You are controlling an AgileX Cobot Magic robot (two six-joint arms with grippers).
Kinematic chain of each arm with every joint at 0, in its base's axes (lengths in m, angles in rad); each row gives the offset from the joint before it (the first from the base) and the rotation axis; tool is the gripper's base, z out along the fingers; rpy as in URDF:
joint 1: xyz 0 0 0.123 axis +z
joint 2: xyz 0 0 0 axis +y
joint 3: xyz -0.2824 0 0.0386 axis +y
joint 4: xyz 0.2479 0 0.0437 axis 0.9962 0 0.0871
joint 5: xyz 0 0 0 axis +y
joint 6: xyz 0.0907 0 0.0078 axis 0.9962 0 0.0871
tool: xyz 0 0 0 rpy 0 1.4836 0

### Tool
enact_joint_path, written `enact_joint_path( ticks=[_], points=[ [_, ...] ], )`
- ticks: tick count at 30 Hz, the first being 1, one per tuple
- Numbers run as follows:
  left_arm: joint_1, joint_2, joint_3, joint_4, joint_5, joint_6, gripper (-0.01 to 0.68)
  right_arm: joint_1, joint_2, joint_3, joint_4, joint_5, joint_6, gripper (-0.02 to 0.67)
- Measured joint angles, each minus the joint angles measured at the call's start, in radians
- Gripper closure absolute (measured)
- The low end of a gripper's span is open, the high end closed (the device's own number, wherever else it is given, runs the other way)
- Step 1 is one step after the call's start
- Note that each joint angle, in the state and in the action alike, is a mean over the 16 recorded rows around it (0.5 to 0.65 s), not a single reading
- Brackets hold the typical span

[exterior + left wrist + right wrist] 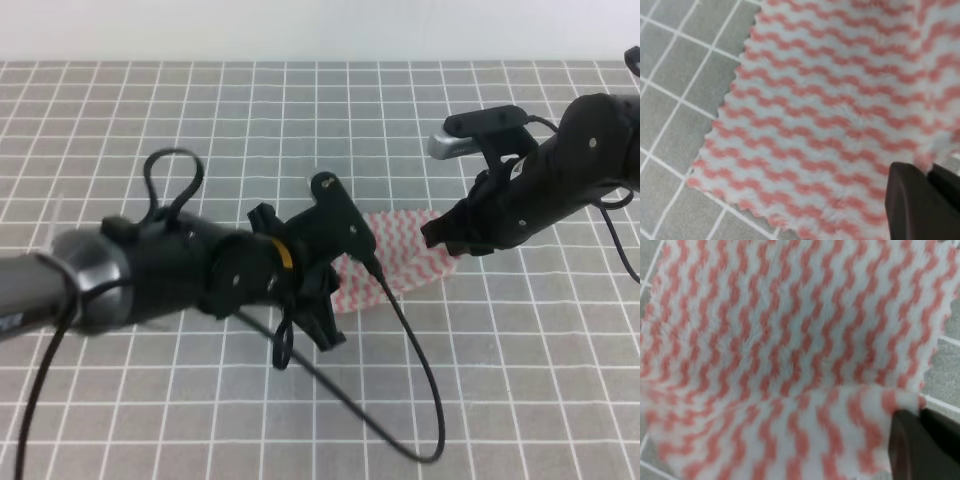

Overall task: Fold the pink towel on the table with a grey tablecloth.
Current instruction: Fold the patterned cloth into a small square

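In the left wrist view the left claw shows only as two dark fingers closed almost together at the lower right, with an edge of the pink towel pinched between them. The right claw looks the same in its own view: fingers nearly shut on a towel edge, which curls up toward the camera as a raised flap. From the exterior high view both arms meet over the middle of the tabletop, left claw at the towel's near-left side, right claw at its far-right side, and the pink towel lies between them, partly hidden by the arms.

The step in hand appears to be carrying the pinched edge over to make the fold. To do it well, both claws should lift together just enough to clear the cloth beneath, travel at the same pace so the edge stays straight, and lay it on the opposite pinked edge before releasing; uneven motion would likely skew the fold or drag the thin cloth across the grey grid
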Motion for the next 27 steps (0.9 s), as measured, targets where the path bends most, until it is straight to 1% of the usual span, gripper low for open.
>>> enact_joint_path(
  ticks=[13, 27],
  points=[
    [0.042, 0.099, -0.192, 0.007, 0.126, -0.001, 0.673, 0.000, 0.043, 0.001, 0.005, -0.057, 0.001, 0.665],
    [0.065, 0.173, -0.291, 0.013, 0.181, -0.001, 0.673, 0.000, 0.072, -0.006, 0.006, -0.146, 0.001, 0.665]
  ],
)
